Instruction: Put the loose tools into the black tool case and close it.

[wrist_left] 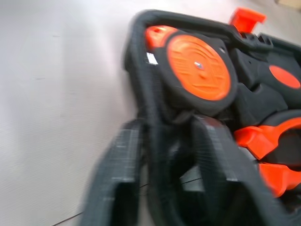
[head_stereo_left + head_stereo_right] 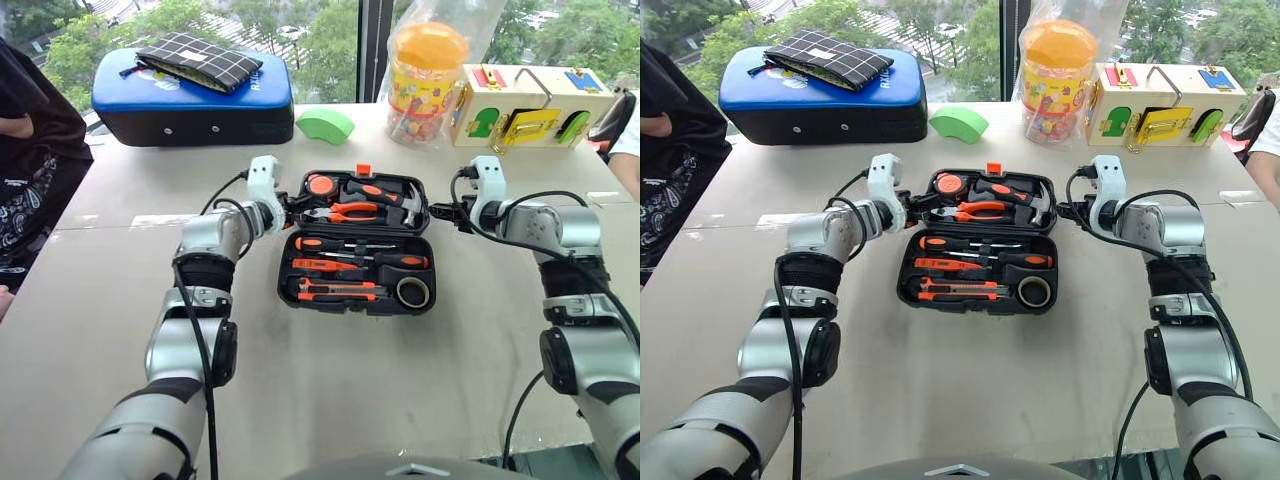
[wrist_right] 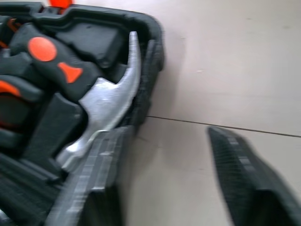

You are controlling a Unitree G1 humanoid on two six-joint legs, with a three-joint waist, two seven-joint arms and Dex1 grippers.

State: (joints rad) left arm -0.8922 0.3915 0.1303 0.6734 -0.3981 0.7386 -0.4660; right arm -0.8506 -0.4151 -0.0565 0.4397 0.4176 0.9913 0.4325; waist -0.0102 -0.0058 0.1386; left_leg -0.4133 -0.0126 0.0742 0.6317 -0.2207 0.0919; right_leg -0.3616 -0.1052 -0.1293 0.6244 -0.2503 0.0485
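Open black tool case (image 2: pixel 355 243) mid-surface, a gripper at each end of its far half.

Case lies flat and open on the pale surface (image 2: pixel 330 380) — screwdrivers (image 2: pixel 360 261), flat orange tools (image 2: pixel 335 291) and tape ring (image 2: pixel 412 292) sit in the near half; pliers (image 2: pixel 350 212), hammer (image 3: pixel 110 101), tape measure (image 1: pixel 200 66) in the far half. Left gripper (image 1: pixel 162 141) straddles the case's left rim, one finger outside, one inside. Right gripper (image 3: pixel 178 155) is spread, one finger against the right rim by the hammer head, the other apart over bare surface.
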